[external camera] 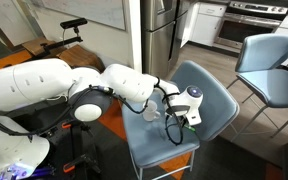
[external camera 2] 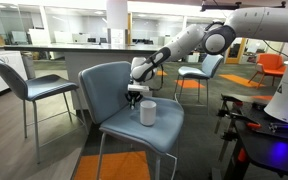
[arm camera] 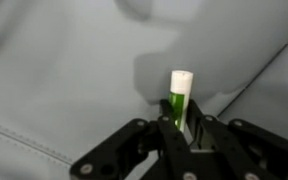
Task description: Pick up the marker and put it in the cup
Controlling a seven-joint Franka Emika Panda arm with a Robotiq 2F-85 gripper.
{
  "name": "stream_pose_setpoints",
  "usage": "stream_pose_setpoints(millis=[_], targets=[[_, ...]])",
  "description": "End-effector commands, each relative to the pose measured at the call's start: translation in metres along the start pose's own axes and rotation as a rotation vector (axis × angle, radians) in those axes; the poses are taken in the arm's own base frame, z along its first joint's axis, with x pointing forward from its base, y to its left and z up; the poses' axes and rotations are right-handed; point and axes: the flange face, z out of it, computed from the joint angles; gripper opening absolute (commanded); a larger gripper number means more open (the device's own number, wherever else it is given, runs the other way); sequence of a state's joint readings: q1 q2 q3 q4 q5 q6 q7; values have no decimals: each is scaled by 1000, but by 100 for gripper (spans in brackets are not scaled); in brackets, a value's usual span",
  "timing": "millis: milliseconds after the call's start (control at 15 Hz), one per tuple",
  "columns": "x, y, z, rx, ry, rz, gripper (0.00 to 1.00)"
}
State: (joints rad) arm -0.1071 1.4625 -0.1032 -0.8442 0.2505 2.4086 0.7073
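My gripper point(arm camera: 181, 122) is shut on the green marker point(arm camera: 179, 97), which has a white cap and stands up between the fingers in the wrist view. In both exterior views the gripper point(external camera 2: 135, 94) hangs above the blue-grey chair seat, up and to one side of the white cup point(external camera 2: 148, 112). The gripper point(external camera: 189, 113) also shows over the seat, with the cup point(external camera: 151, 113) partly hidden behind the arm. The marker shows as a small green spot at the fingers point(external camera: 191, 121). The cup is out of the wrist view.
The cup stands on a blue-grey padded chair point(external camera 2: 114, 80) with a curved back. Another such chair point(external camera 2: 29, 85) stands nearby, and a further one point(external camera: 274, 70) at the back. A counter, an orange chair point(external camera 2: 272, 65) and kitchen appliances lie behind.
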Motion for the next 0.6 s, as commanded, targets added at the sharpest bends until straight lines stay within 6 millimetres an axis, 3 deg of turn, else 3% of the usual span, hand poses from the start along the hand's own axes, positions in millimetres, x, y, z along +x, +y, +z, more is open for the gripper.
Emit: stream_pose_setpoints(millis=[0,200,533], targets=[[-3,-9,-23,21,-48,-21,5],[-5,-15,-48,14,-65,-24,5],[-18,-22,-105,53,-118,-67,5]])
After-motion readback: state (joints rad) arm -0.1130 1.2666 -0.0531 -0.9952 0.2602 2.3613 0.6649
